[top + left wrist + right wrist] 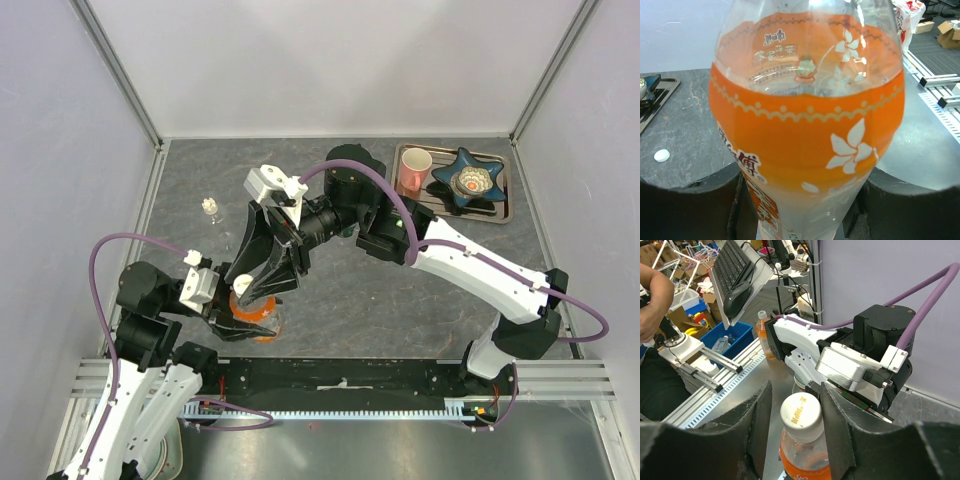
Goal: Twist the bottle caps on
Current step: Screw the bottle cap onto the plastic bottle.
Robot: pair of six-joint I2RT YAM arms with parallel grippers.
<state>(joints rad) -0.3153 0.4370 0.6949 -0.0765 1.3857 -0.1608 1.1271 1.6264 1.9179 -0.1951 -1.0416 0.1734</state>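
Note:
The orange-drink bottle [262, 322] is held upright in the air over the table's front left. My left gripper [243, 318] is shut on its lower body, and the orange label [805, 130] fills the left wrist view between the two dark fingers [695, 200]. A white cap [801, 415] sits on the bottle's neck. My right gripper [795, 410] reaches in from the side at the cap with a finger on each side. The right finger [837, 425] touches the cap, while a narrow gap shows at the left one. A loose white cap [661, 155] lies on the table. A tiny clear bottle [209, 207] stands at the back left.
A metal tray [505, 185] at the back right holds a pink mug [414, 168] and a blue star-shaped dish [467, 180]. The right arm [470, 262] stretches diagonally across the table's middle. Aluminium rails [340, 385] run along the near edge.

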